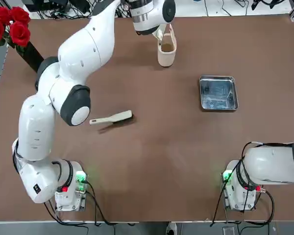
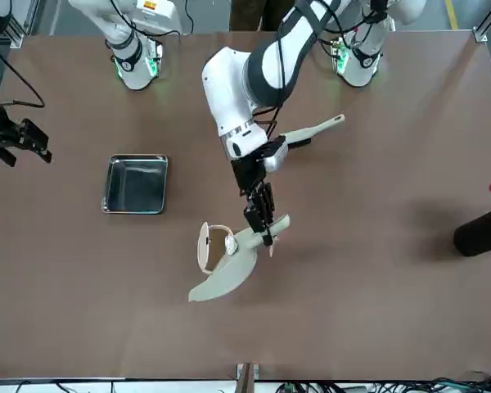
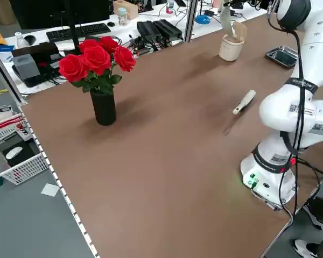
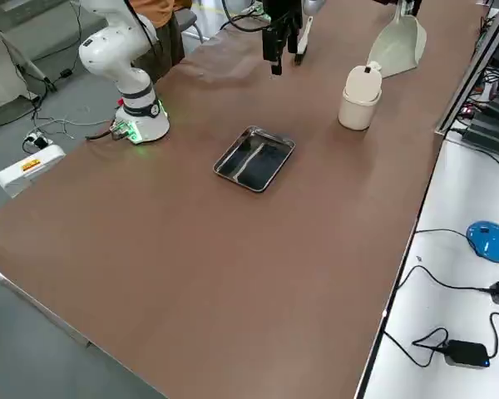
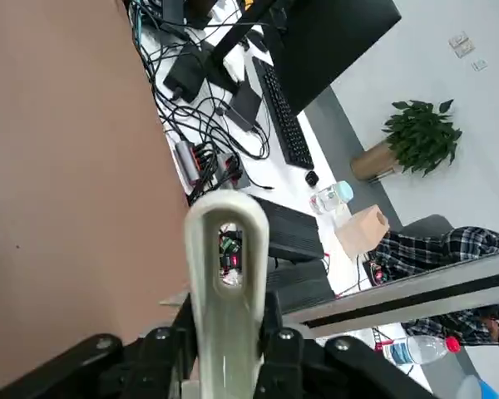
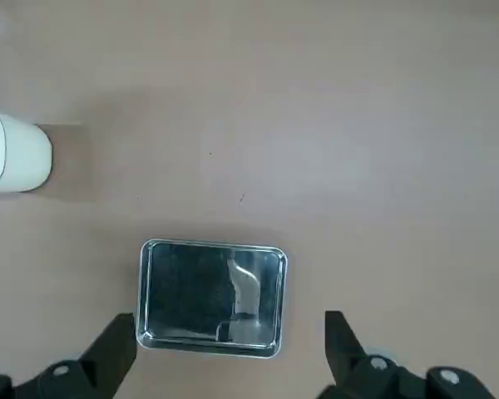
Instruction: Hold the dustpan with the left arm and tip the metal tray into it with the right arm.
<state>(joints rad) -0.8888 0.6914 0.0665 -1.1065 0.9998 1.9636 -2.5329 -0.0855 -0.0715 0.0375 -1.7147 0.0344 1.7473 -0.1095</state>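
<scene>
The cream dustpan [image 2: 227, 272] hangs above the far side of the table, scoop down and tilted, right beside the cream bin [image 2: 208, 246]. My left gripper [image 2: 263, 219] is shut on its stubby handle [image 5: 224, 287], whose hanging hole shows between the fingers. The shiny metal tray [image 1: 218, 92] lies flat on the table to the right. High above it, my right gripper [image 6: 224, 366] stands open, with one finger [image 6: 108, 349] showing on each side of the tray [image 6: 212, 295]. It holds nothing.
A cream long-handled brush [image 1: 112, 118] lies mid-table near the left arm's elbow. A black vase of red roses [image 1: 12, 29] stands at the far left corner. Cables and desk equipment [image 4: 482, 241] lie beyond the far table edge.
</scene>
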